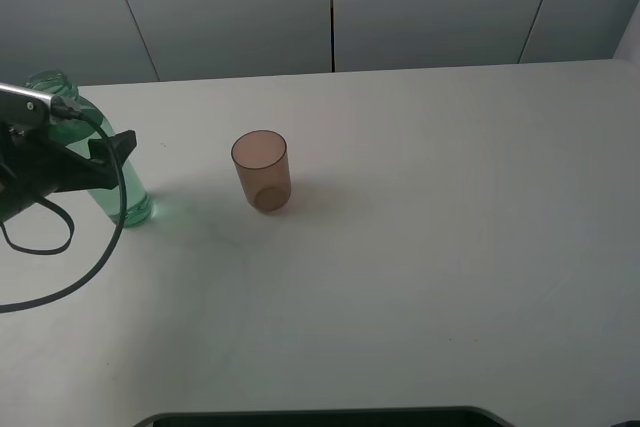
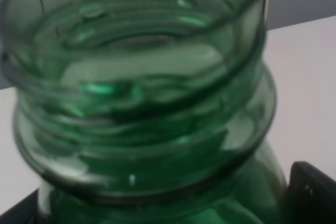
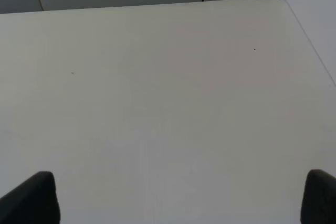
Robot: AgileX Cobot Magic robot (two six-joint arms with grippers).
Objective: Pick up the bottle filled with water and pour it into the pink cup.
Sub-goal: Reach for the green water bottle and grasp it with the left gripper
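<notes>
The green-tinted bottle [image 1: 128, 199] stands at the table's far left, with no cap. Its threaded neck [image 2: 142, 93] fills the left wrist view. My left gripper [image 1: 100, 162] is open around the bottle's upper body, one black finger [image 2: 311, 192] on each side. The bottle's base looks to rest on the table. The brownish-pink cup [image 1: 262, 171] stands upright and empty to the right of the bottle, well apart from it. My right gripper [image 3: 178, 198] is open and empty above bare table, and is out of the exterior high view.
The white table [image 1: 420, 247] runs back to a grey panelled wall [image 1: 330, 7]. A black cable [image 1: 60, 277] loops from the left arm over the table's left front. A dark edge [image 1: 320, 415] lies along the front.
</notes>
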